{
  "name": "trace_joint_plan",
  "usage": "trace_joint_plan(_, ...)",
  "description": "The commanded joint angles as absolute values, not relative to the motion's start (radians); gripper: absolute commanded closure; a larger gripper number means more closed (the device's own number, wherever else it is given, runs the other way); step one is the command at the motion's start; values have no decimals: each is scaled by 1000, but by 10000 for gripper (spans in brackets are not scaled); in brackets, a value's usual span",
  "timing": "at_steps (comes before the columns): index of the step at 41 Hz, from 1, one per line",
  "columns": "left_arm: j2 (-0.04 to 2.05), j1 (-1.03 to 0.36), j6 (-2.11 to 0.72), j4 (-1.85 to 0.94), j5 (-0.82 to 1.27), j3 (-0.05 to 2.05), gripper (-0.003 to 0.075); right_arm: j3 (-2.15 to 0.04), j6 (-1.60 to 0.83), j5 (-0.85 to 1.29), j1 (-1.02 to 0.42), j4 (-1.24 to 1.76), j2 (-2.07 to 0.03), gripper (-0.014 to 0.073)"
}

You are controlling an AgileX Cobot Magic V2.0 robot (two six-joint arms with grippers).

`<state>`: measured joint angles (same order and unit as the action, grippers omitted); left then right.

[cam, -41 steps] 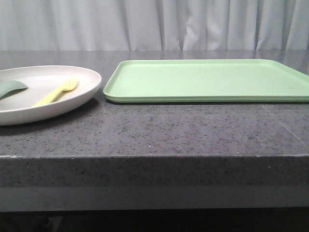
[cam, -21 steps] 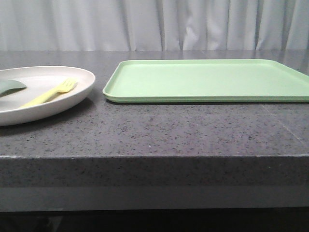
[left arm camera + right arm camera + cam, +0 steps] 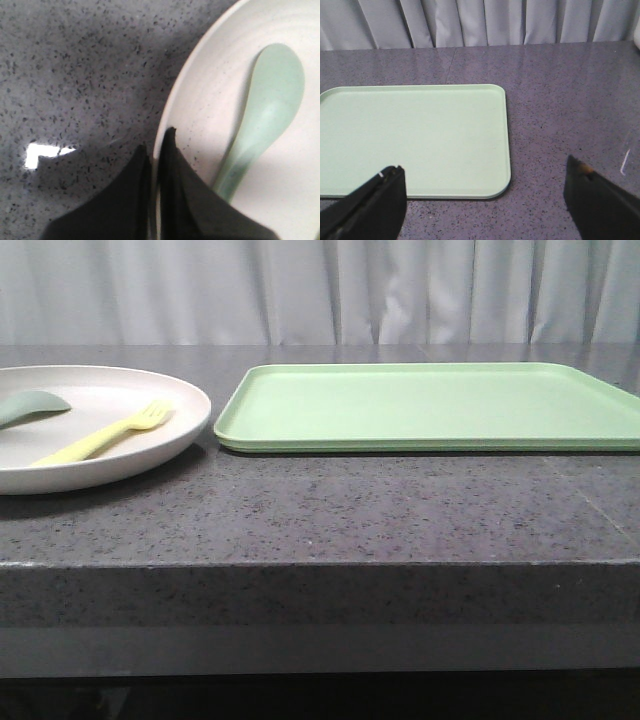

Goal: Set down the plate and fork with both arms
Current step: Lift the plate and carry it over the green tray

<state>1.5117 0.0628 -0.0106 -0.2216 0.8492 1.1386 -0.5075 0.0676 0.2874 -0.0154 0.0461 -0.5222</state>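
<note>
Plate: I see the plate [image 3: 150, 435] at the left of the counter [image 3: 320, 510], its right rim just beside the tray's left edge, a narrow strip of stone between them.
Fork: the fork [image 3: 105, 433] lies inside the plate, tines toward the tray; a grey-green spoon [image 3: 265, 120] lies in the same dish, apart from it.
Left gripper: my left gripper [image 3: 155, 165] is clamped on the plate's rim, one finger outside it, one inside.
Right gripper: my right gripper [image 3: 485, 197] is spread wide, holding nothing, above bare stone near the tray's corner.
Tray: the green tray [image 3: 430, 405] is flat, its near edge set well back from the counter's front edge.
</note>
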Motion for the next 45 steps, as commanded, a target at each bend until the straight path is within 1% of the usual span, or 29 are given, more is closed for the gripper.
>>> trace_joint_plan(1, 1459, 107, -97, -344, 807, 1169, 738, -544, 62, 220, -15, 36, -530, -62)
trace_joint_plan(12, 1447, 208, -231, -619, 807, 1169, 738, -544, 62, 222, -15, 36, -530, -62)
trace_joint_plan(20, 1447, 220, -277, -809, 792, 1172, 738, -544, 62, 222, -15, 36, -530, -62)
trace_joint_plan(26, 1463, 127, -281, -810, 775, 1224, 738, -544, 62, 222, -15, 36, -530, -62)
trace_joint_plan(32, 1515, 2, -214, -808, 733, 1317, 738, -544, 62, 222, -15, 36, -530, -62)
trace_joint_plan(36, 1579, -101, -174, -787, 728, 1408, 738, -544, 62, 222, -15, 36, -530, -62)
trace_joint_plan(41, 1683, -220, -79, -696, 726, 1525, 738, -544, 62, 222, -15, 36, -530, -62)
trace_joint_plan(45, 1771, -291, -31, -654, 726, 1626, 738, -544, 62, 222, -15, 36, -530, -62)
